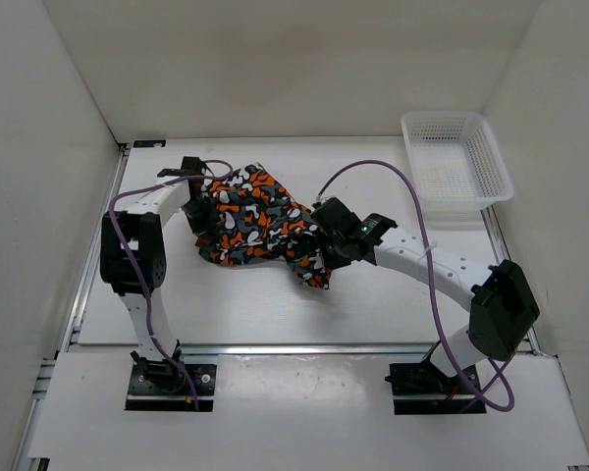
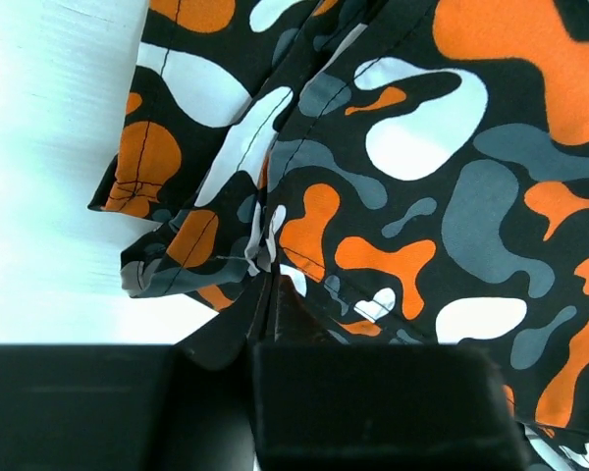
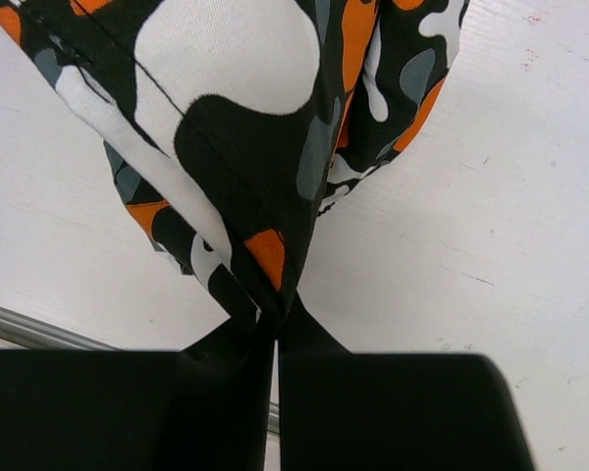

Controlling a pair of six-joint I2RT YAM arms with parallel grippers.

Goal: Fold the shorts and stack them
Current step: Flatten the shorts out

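Shorts [image 1: 255, 218] clamped in left pincer [image 2: 270, 287], right pincer [image 3: 276, 316].

The top external camera looks down on the whole table [image 1: 373, 304] from high behind its near edge, the shorts [image 1: 255, 221] left of centre. The wrist cameras sit very close against the shorts, one at each end. All three views share that fabric.

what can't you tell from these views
- Top view: grip points of left end effector and right end effector, hidden under their own housings.
- Left wrist view: outline of the shorts, cut off at top and right edges.
- Right wrist view: layers pinched, buried in folds.
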